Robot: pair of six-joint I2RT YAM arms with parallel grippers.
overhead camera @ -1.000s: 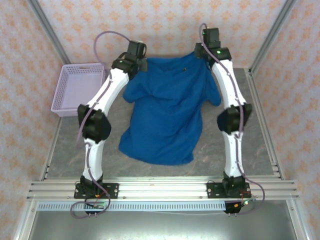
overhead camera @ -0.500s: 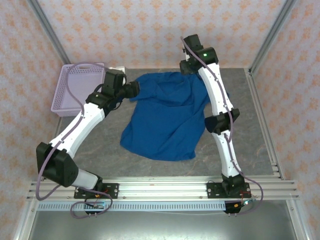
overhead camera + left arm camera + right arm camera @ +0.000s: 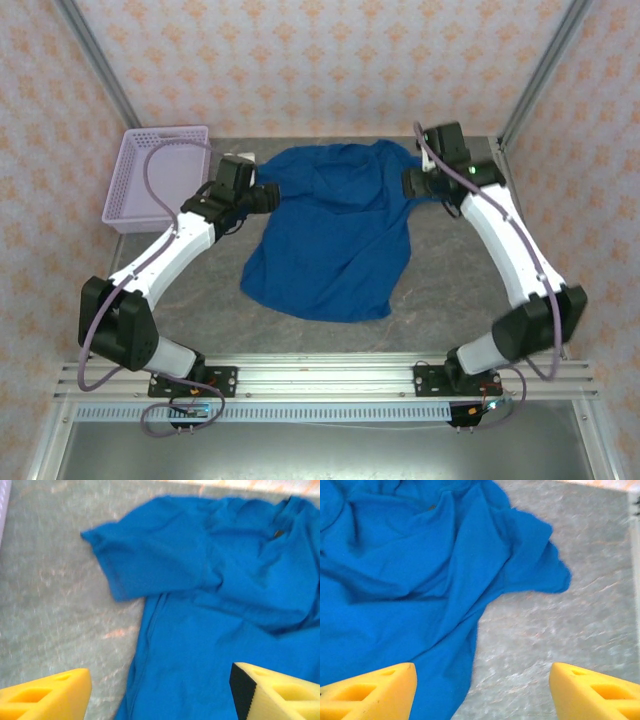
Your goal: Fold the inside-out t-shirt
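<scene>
The inside-out t-shirt (image 3: 335, 235) lies spread on the grey table, collar at the far end and hem toward me, with folds and wrinkles across the chest. My left gripper (image 3: 264, 194) hovers at the shirt's left sleeve (image 3: 145, 560), open, with the shirt's side seam (image 3: 150, 645) below its yellow fingers (image 3: 47, 695). My right gripper (image 3: 410, 184) hovers at the right sleeve (image 3: 535, 560), also open, over the shirt's edge (image 3: 470, 655) and bare table. Neither gripper holds any cloth.
A lavender mesh basket (image 3: 160, 175) stands at the far left, just behind the left arm. Metal frame posts (image 3: 545, 75) and patterned walls enclose the table. Bare grey table (image 3: 460, 290) flanks the shirt on both sides.
Both grippers opened and let go of the shirt's shoulders, then drew back from the far end to the sleeves. The shirt dropped and settled flat.
</scene>
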